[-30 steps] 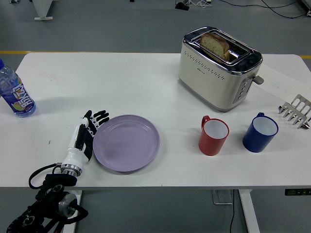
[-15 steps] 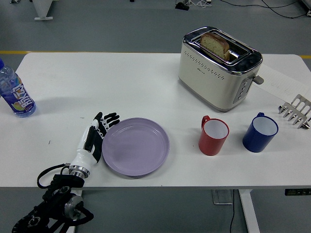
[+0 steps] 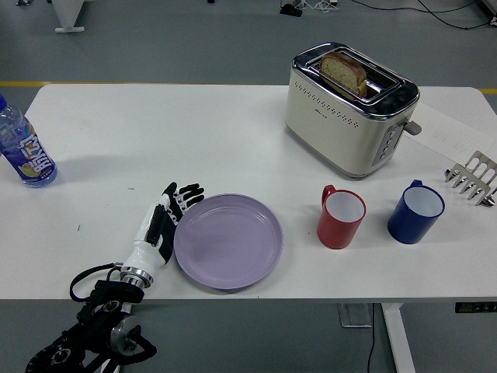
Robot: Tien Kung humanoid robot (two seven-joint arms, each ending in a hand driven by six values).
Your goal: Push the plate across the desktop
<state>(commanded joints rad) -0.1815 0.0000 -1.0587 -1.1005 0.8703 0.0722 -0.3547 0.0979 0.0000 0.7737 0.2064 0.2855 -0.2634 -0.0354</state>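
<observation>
Plate [image 3: 228,241]: lilac, shallow, rigid, sitting flat near the table's [image 3: 155,132] near edge, left of centre; you should expect it to be light and to slide easily on the smooth top, so it may skate ahead or rotate if pushed off-centre. No grip needed; put your contact on the left rim, low, in line with the plate's middle. Left hand [image 3: 161,225]: lying along that rim, fingers straight and loosely spread, holding nothing, fingertips pointing away from you and up-right, inner side touching or just beside the rim, forearm coming in from the lower left corner. Red mug [image 3: 340,217] stands to the right, near the plate's path
</observation>
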